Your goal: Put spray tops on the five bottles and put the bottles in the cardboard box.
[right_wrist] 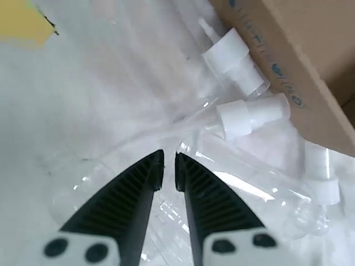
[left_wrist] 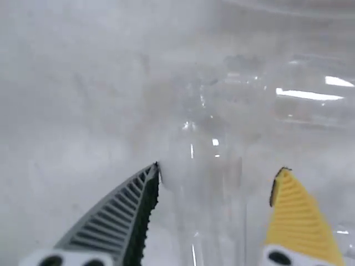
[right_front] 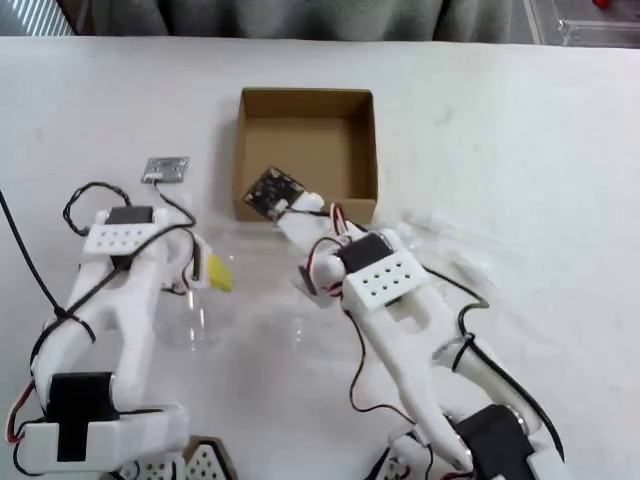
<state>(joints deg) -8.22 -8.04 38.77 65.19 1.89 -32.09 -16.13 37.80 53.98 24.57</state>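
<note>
Several clear bottles lie on the white table, hard to make out. My left gripper (left_wrist: 215, 177) is open, its grey and yellow fingers on either side of one clear bottle (left_wrist: 213, 210); its yellow finger (right_front: 218, 272) is left of centre in the high view. My right gripper (right_wrist: 168, 169) is shut, nothing visibly between its black fingers, over lying bottles (right_wrist: 249, 183) just in front of the cardboard box (right_wrist: 299, 66). Two loose white spray tops (right_wrist: 233, 58) (right_wrist: 252, 113) lie by the box wall. A third top (right_wrist: 324, 180) sits at a bottle's end. The box (right_front: 305, 150) stands open.
My left arm's small grey camera board is left of the box. A clear plastic container (right_front: 590, 25) stands at the back right edge. Both arms' cables trail over the near table. More clear bottles (right_front: 440, 232) lie right of the box's front corner.
</note>
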